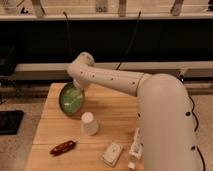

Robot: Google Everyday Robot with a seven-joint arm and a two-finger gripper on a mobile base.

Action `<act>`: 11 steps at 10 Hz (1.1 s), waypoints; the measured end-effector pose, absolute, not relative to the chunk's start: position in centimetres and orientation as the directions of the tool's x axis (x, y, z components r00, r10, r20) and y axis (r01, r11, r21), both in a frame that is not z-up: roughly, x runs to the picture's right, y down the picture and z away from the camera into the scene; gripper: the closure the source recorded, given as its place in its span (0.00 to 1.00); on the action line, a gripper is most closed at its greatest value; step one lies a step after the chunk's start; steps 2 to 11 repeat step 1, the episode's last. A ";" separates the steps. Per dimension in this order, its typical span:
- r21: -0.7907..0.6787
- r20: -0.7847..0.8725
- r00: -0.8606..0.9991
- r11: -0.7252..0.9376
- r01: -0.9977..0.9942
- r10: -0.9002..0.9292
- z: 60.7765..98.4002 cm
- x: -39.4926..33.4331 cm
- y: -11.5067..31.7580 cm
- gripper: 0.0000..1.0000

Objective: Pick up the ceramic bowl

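The ceramic bowl (71, 98) sits tilted at centre left of the frame, over the wooden table's (115, 110) far left part. The gripper (79, 85) at its upper rim seems clamped on it, so the lift looks underway. Next, raise it steadily, clear of the white cup (89, 123).

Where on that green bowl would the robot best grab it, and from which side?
Probably the rim. The ceramic bowl is wide and shallow, too broad to span, so pinching its thin edge suits two fingers. It is tilted with its glossy inside facing the camera and its upper edge under the gripper, so coming from above onto that top rim looks most natural. The white cup stands apart, nearer the camera.
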State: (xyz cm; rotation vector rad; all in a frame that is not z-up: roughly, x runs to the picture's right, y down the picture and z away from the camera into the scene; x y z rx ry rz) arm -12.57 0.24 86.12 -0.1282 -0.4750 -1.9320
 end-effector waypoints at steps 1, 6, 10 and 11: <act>0.270 0.301 -0.415 -0.340 0.901 -0.859 86.2 -12.6 0.1 0.97; 0.270 0.301 -0.415 -0.340 0.901 -0.859 86.2 -12.6 0.1 0.97; 0.270 0.301 -0.415 -0.340 0.901 -0.859 86.2 -12.6 0.1 0.97; 0.270 0.301 -0.415 -0.340 0.901 -0.859 86.2 -12.6 0.1 0.97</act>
